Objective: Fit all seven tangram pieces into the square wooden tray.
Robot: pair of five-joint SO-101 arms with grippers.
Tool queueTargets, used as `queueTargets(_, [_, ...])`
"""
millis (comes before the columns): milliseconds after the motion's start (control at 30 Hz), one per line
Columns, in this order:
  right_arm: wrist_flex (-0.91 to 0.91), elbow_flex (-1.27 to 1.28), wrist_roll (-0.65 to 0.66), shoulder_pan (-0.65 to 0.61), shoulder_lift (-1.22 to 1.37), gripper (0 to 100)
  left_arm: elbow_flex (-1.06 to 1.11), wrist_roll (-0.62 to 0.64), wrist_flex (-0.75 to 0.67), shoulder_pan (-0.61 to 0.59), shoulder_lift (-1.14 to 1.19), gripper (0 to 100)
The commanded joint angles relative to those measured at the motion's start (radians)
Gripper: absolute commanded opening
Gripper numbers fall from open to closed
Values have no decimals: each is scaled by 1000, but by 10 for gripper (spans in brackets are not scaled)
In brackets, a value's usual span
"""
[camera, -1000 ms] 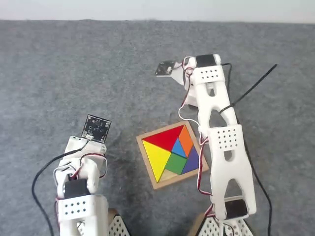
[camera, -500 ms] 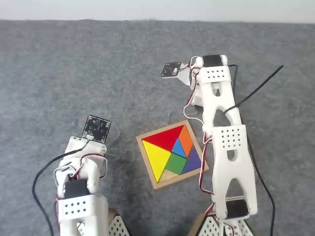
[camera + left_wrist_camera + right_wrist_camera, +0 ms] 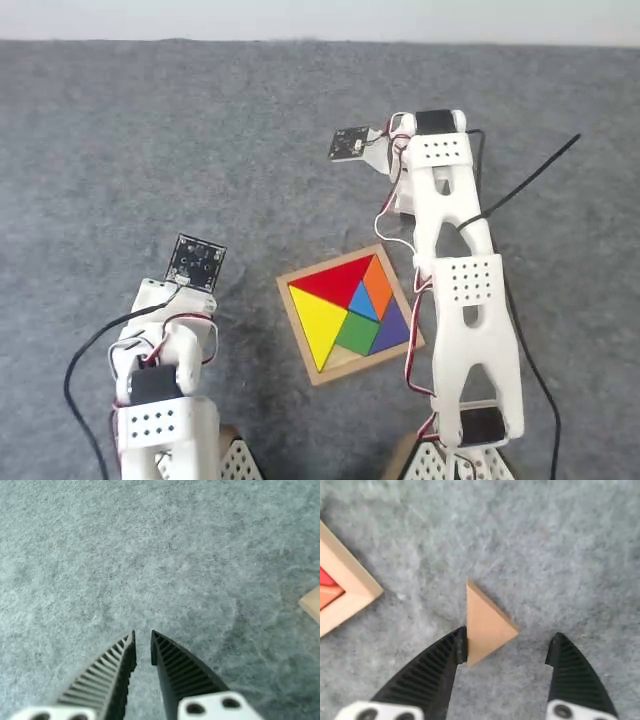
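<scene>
The square wooden tray [image 3: 298,330] lies mid-table with red [image 3: 335,280], yellow [image 3: 317,318], orange, blue, green and purple pieces in it. A tan wooden triangle [image 3: 487,625] lies flat on the grey carpet just off a tray corner [image 3: 350,592]. My right gripper [image 3: 510,634] is open around the triangle, one fingertip [image 3: 461,639] touching its edge and the other standing apart. The right arm [image 3: 465,290] stretches past the tray's right side and hides the triangle from above. Left of the tray, my left gripper [image 3: 142,634] hovers over bare carpet, fingers nearly together, holding nothing.
Grey carpet covers the whole table. The left arm [image 3: 160,390] is folded back at the near left. A black cable [image 3: 525,175] trails off the right arm. A tray corner [image 3: 312,604] peeks in at the left wrist view's edge.
In the high view the right arm's wrist has shifted a little to the right. The left arm and the tray have not moved.
</scene>
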Motion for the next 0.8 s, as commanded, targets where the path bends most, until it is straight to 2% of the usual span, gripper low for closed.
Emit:
queueTargets(0, [33,-38,37,-13,-12,246,-8,-12,6,2,-17,48])
queueTargets(300, [33,-44,38,-41,58,242,-7,-12,6,3,-17,48])
queueTargets(767, [39,-44,35,-90,-10,240,-7,-12,6,3,-17,48])
